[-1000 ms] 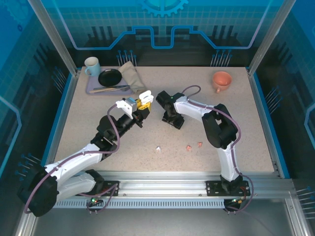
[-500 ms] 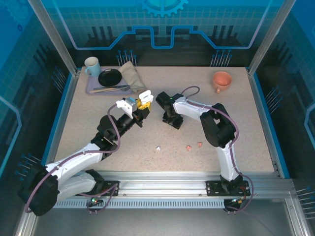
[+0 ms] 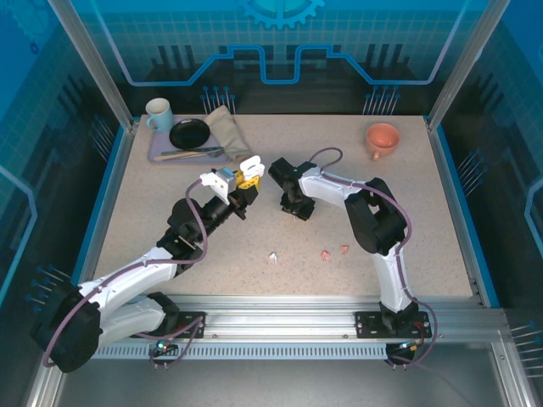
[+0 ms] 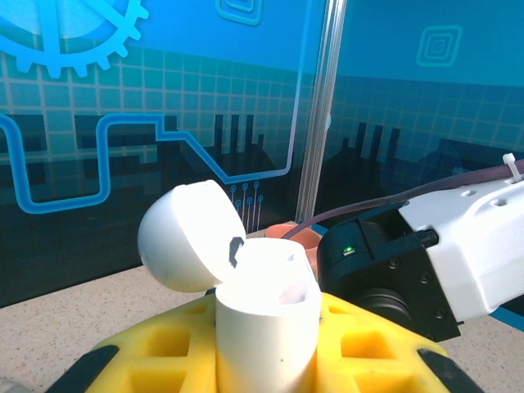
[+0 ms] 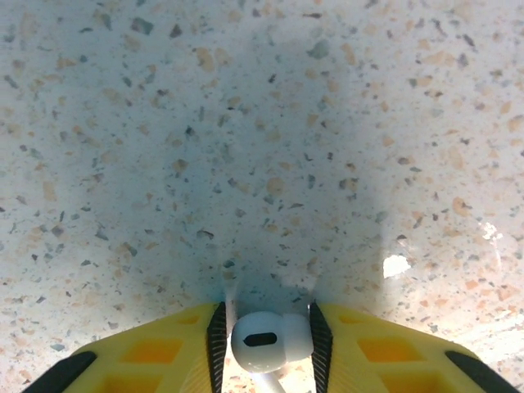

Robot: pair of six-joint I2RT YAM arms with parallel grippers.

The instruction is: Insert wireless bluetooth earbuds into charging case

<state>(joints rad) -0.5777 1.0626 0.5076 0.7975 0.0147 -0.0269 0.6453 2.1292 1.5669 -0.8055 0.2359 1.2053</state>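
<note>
- my left gripper (image 3: pixel 245 180) is clamped on the open charging case (image 4: pixel 266 319), lid flipped toward 10 o'clock
- right gripper (image 3: pixel 293 209) pinching a white earbud (image 5: pixel 262 339), snug i think
- loose pink earbud (image 3: pixel 326 253) at its 5 o'clock

White earbud (image 5: pixel 260 340): stem cut off by bottom edge, right wrist view. Charging case (image 4: pixel 266 319): base cut off, wells hidden behind rim. Loose earbuds (image 3: pixel 327 253) on worktop (image 3: pixel 407 212): too small to tell orientation.
</note>
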